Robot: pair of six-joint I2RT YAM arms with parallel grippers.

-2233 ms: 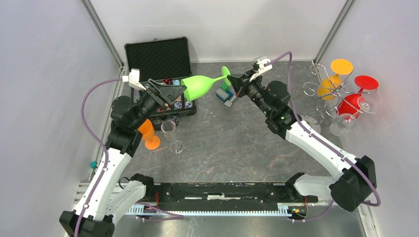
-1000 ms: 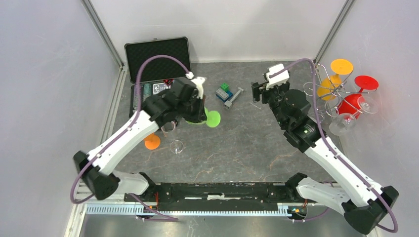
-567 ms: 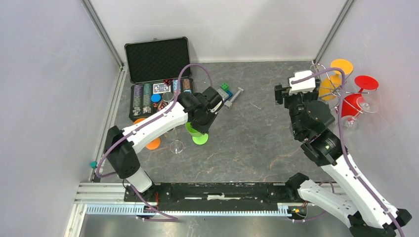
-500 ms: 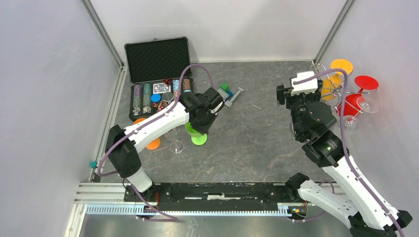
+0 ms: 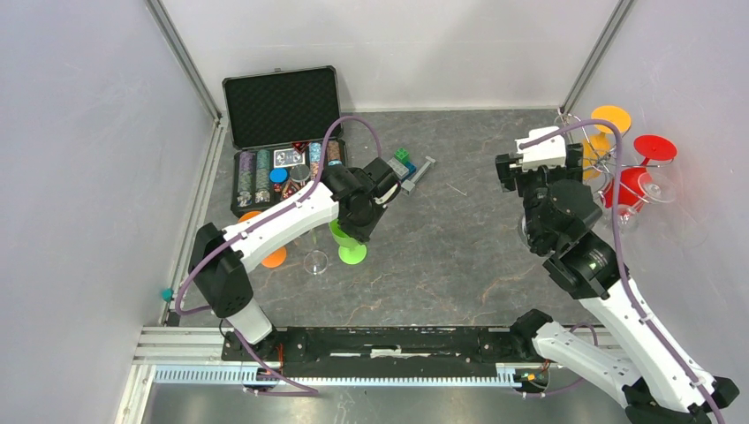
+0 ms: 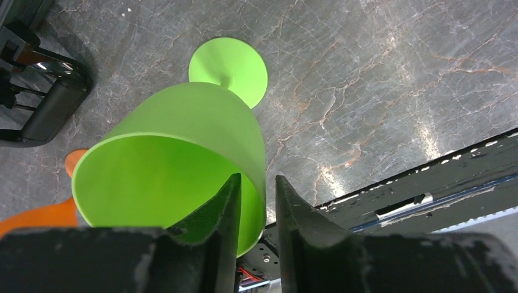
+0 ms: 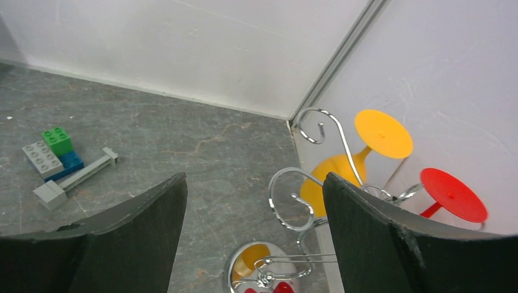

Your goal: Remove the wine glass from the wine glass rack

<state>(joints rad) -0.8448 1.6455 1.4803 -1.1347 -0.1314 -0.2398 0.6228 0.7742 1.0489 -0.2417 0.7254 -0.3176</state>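
The silver wine glass rack (image 5: 593,164) stands at the right wall. An orange wine glass (image 5: 609,119), a red one (image 5: 629,184) and a clear one (image 5: 661,185) hang on it upside down. In the right wrist view its curled hooks (image 7: 293,204) and round base (image 7: 264,268) lie just ahead, with the orange glass (image 7: 330,177) and the red foot (image 7: 453,195) behind. My right gripper (image 5: 539,168) (image 7: 255,177) is open wide and empty, left of the rack. A green wine glass (image 5: 347,240) (image 6: 183,122) stands upright on the table. My left gripper (image 5: 358,215) (image 6: 256,178) straddles its rim, slightly open, with a gap beside the wall.
An open black case of poker chips (image 5: 283,132) sits at the back left. An orange glass (image 5: 271,256) and a clear glass (image 5: 315,262) stand left of the green one. Toy bricks (image 5: 402,164) and a grey piece (image 5: 419,171) lie mid-back. Walls close in on both sides.
My left arm swung the green glass upright, set it on the table, and its jaws loosened. My right arm moved right toward the rack and opened wide.
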